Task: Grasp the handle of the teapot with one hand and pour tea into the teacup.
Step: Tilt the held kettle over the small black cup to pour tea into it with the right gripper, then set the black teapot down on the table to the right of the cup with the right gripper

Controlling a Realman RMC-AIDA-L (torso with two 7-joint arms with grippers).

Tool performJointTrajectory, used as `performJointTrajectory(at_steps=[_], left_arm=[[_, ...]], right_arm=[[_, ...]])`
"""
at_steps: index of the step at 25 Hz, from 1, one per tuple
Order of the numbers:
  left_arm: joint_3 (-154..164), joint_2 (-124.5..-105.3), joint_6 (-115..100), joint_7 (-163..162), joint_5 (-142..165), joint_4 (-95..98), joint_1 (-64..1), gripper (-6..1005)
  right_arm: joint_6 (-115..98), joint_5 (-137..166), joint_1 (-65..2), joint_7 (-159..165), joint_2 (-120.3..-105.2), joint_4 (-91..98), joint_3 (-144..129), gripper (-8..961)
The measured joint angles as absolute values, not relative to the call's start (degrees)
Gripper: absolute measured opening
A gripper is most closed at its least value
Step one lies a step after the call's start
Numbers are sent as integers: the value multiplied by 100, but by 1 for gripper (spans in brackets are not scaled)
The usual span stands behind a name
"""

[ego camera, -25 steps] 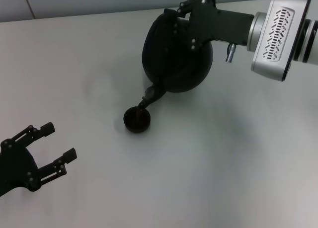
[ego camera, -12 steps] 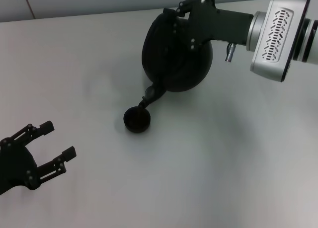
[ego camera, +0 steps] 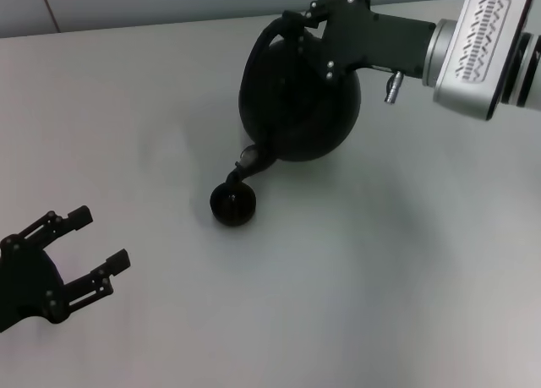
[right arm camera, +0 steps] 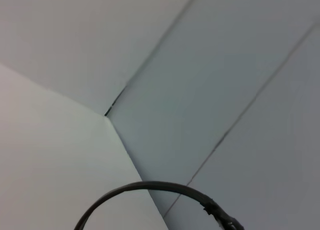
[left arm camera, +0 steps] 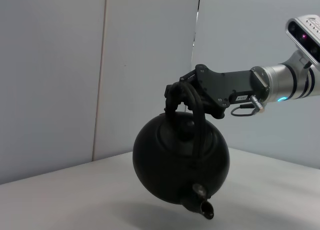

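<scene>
No readable writing anywhere. One teapot [ego camera: 297, 96], upper centre, tilted, spout down toward one teacup [ego camera: 233, 204] at centre. Right gripper [ego camera: 314, 26] clamped on the handle [left arm camera: 192, 107]. Left gripper [ego camera: 95, 246], lower left, spread wide above the table [ego camera: 380, 278].

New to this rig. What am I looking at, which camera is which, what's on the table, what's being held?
It is a two-armed robot with a clamp-like gripper on each arm. The wide picture comes from a camera on its head, looking down at a white table. The other two come from cameras on its wrists. The right gripper holds a round black teapot by its arched handle, lifted off the table and tipped so the spout points down over a small black teacup standing on the table. The left gripper waits near the robot's left side with jaws open and nothing in them. The right wrist picture shows mostly wall and the teapot's handle.
</scene>
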State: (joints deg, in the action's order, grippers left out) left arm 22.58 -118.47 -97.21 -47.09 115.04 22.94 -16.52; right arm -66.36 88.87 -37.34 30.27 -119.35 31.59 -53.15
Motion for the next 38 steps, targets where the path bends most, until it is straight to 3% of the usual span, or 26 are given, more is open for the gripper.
performJointTrajectory(at_steps=[19,38], left_arm=[[2262,-11838,-9765,-4686,11494,2223,-1708,820],[2265,-11842,-9774,-4675,11496,2224,-1741,820]], right_arm=[[-6977,7772,-2826,5073,-11885,2856,-4407,82],[-7400,7787,-2354,5327,-11886,2463,-3876,81]])
